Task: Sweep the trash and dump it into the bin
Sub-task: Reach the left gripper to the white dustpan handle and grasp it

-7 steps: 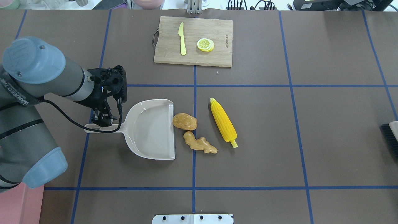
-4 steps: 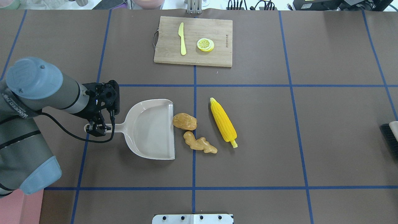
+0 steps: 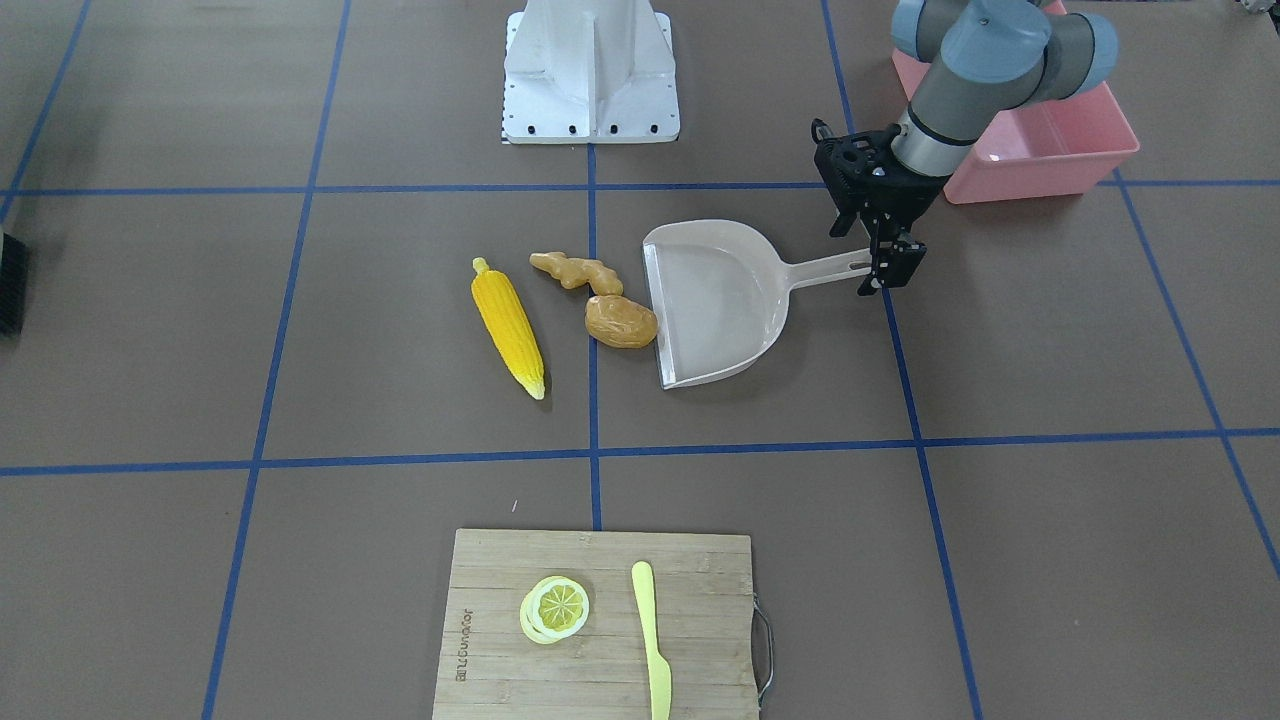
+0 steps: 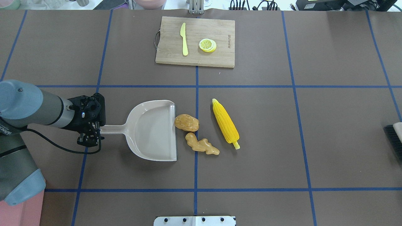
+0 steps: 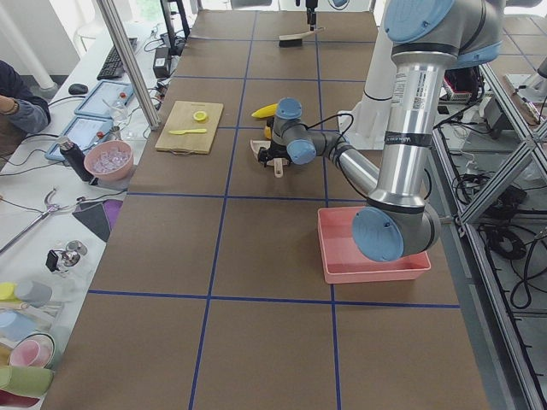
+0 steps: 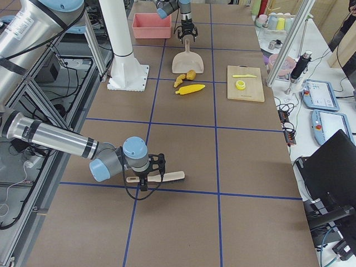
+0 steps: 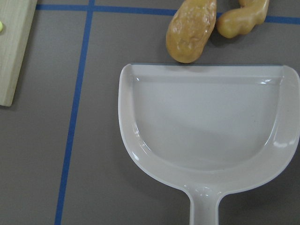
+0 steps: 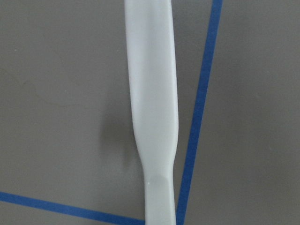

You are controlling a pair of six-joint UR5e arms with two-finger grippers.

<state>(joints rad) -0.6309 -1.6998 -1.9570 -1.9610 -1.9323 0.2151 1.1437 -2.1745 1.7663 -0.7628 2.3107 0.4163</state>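
The corn cob (image 4: 225,123), potato (image 4: 186,122) and ginger root (image 4: 201,145) lie on the table just off the open lip of the beige dustpan (image 4: 154,131). The potato touches the lip. My left gripper (image 4: 89,138) is open over the end of the dustpan's handle (image 3: 830,267); its wrist view looks along the empty pan (image 7: 206,131). The pink bin (image 3: 1040,140) stands behind the left arm, near the robot's base. My right gripper (image 6: 146,179) is at the brush's handle (image 8: 152,108) far to the right. It is open.
A wooden cutting board (image 4: 195,41) at the far side carries a pale yellow knife (image 4: 183,39) and a lemon slice (image 4: 207,45). The brush (image 4: 394,138) lies at the top picture's right edge. The robot's base plate (image 3: 590,70) stands at the near middle.
My left gripper has moved back along the dustpan's handle, from near the pan's neck to the handle's end, and lower. The trash and the dustpan have not moved.
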